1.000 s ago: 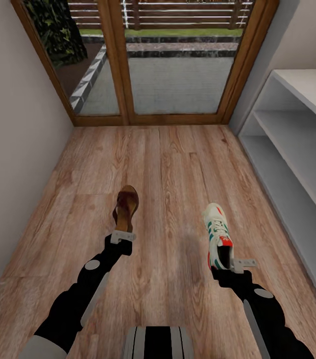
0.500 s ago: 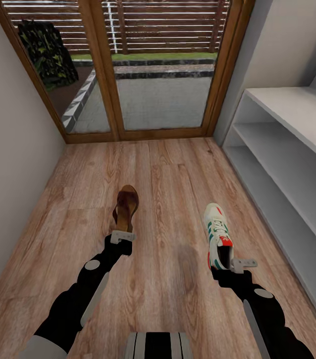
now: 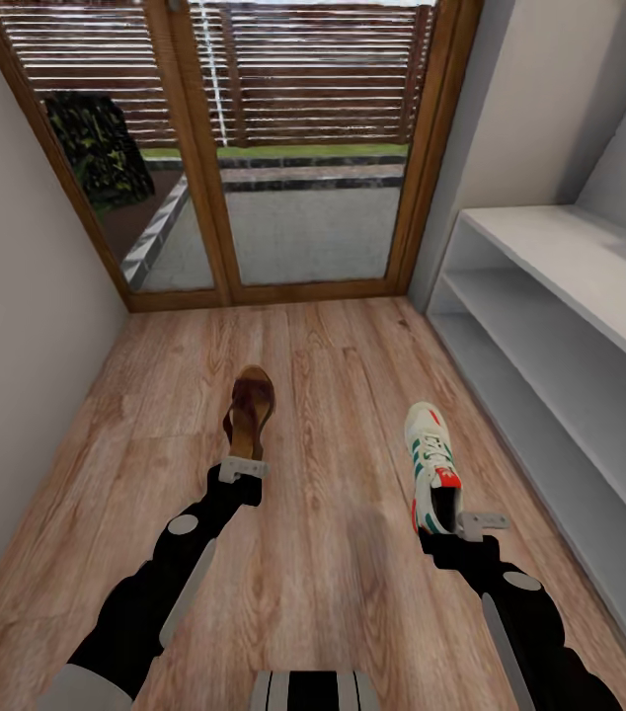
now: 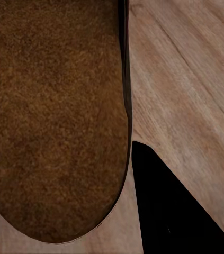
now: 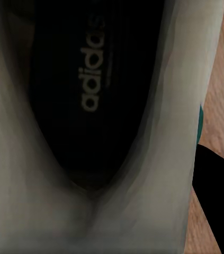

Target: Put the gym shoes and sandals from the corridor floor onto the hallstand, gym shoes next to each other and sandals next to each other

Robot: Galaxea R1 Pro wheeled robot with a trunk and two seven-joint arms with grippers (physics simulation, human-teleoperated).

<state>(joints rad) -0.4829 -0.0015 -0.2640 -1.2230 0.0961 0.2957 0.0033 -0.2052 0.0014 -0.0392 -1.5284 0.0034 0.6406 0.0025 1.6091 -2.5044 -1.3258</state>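
Hallstand [image 3: 550, 296] runs off frame (right edge).

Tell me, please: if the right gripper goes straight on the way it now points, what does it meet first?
The right gripper already sits at the heel of the gym shoe, so nothing stands between them. Beyond the shoe's toe, the corridor floor looks free up to the glass door, though depth is hard to judge.

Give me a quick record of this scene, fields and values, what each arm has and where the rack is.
left gripper: at the heel of a brown sandal, seemingly gripping it
right gripper: at the heel of a white gym shoe, seemingly gripping it
floor: wood plank
hallstand: white shelves along the right wall, no shoes visible on them
ahead: glass door with wooden frame
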